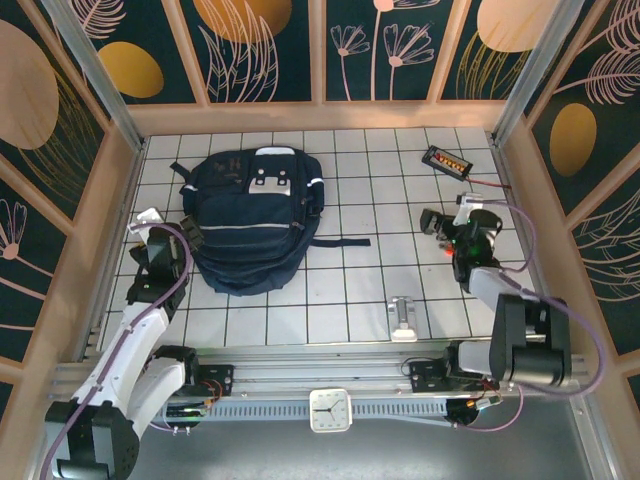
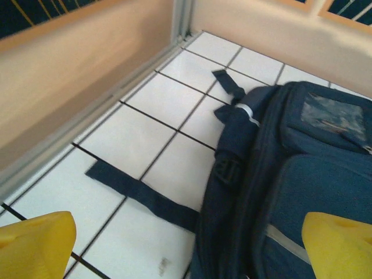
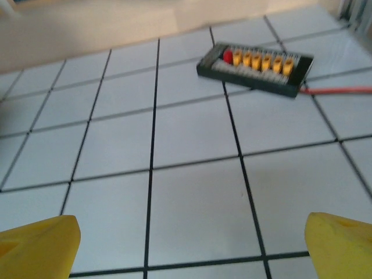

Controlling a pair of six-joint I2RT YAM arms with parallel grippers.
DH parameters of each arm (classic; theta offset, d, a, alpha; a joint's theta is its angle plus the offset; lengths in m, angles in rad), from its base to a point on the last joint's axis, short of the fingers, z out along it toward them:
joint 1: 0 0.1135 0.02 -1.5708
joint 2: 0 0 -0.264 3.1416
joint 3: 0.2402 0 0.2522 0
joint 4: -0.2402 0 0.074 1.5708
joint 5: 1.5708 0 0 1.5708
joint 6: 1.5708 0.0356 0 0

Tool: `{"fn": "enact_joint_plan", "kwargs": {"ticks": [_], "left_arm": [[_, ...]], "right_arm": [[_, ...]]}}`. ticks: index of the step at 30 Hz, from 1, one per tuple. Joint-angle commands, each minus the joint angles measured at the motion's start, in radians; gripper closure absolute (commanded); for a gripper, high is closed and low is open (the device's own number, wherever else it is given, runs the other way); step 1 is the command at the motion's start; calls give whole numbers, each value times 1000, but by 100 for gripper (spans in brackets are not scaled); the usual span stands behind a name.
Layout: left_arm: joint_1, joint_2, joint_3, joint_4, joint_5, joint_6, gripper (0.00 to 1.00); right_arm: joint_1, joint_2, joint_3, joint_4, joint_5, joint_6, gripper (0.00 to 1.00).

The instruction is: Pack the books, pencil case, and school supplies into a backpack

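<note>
**Top external:** the backpack (image 1: 255, 225) is lying closed and bulging at the far left of the surface (image 1: 350, 290), and packing is being judged nearly finished. The left gripper (image 1: 152, 228) and right gripper (image 1: 445, 215) are being shown with jaws released, grasping nothing.

**Left wrist:** navy fabric is being displayed, with 1 dark strap (image 2: 139, 195) trailing.

**Right wrist:** 1 black gadget (image 3: 256, 67) is lying ahead.

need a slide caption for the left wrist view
Open left gripper hovers above the tiled table beside the navy backpack, a loose strap lying flat.
</note>
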Motion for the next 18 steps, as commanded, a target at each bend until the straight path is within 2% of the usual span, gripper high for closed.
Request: {"fn": "enact_joint_plan", "kwargs": {"ticks": [1, 7, 11, 14, 18], "left_arm": [[5, 30, -43, 199, -106, 94, 1], [29, 132, -86, 383, -69, 174, 1], [59, 201, -123, 506, -44, 174, 1], [69, 262, -157, 615, -33, 164, 1], [70, 363, -186, 766, 12, 205, 1]], "right_arm": [[-6, 87, -48, 315, -21, 5, 1], [-6, 166, -150, 593, -15, -7, 1], [-3, 209, -280, 874, -25, -15, 1], [-4, 220, -313, 940, -38, -22, 1], [0, 238, -297, 926, -62, -34, 1]]}}
